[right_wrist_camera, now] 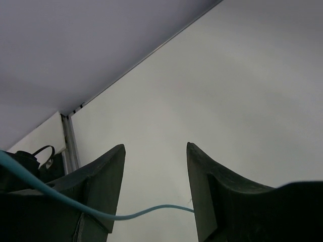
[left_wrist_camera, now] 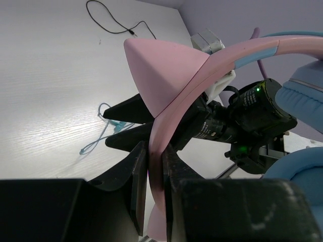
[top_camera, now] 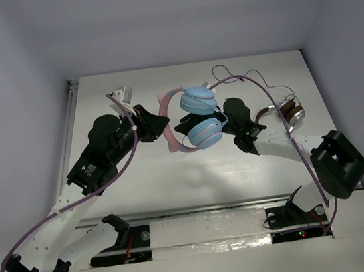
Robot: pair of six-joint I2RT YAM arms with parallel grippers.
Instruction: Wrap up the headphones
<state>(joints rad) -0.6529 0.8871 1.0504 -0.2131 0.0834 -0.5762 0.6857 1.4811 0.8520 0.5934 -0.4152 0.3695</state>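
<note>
One glossy white bench carries one of two headsets. The headphones, two round light-blue cups on a curved pink band with pointed ears, are up above mid-bench, with the left hand pinching the band. Just right of them the right hand is spread. Farther right lies one brown-and-silver set. One thin blue cable crosses the right hand's gap.

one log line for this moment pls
left gripper: shut on headphones | right gripper: open, cable passing between jaws
</note>
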